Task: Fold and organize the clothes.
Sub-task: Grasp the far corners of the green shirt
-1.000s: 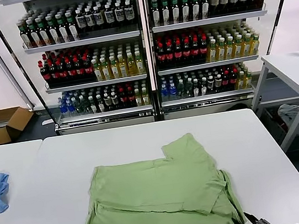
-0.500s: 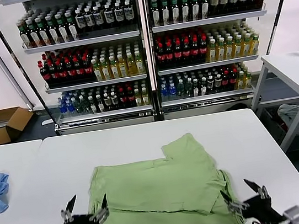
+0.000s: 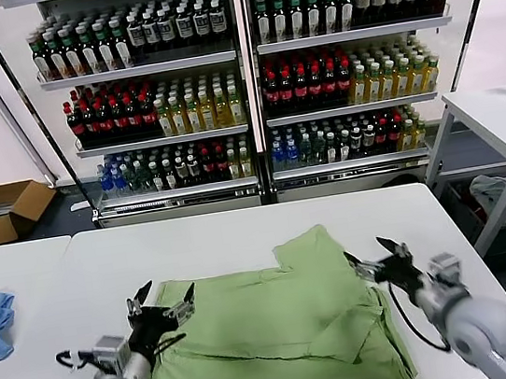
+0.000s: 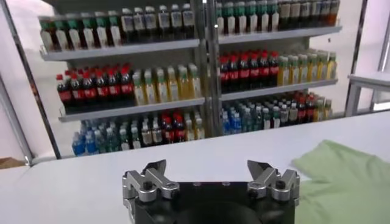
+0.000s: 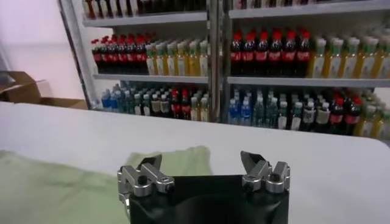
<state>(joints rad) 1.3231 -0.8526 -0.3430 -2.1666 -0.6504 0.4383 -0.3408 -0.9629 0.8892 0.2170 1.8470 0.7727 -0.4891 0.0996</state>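
The shirt [image 3: 272,323] lies partly folded on the table [image 3: 240,234], one sleeve flap turned over its middle but more folds probably needed, with the left gripper [image 3: 161,304] and right gripper [image 3: 376,257] above its side edges, jaws apart, empty.

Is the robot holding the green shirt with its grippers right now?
No, nothing is held. The left gripper and the right gripper are both open and empty, raised over the side edges of the green shirt, which lies folded on the table.
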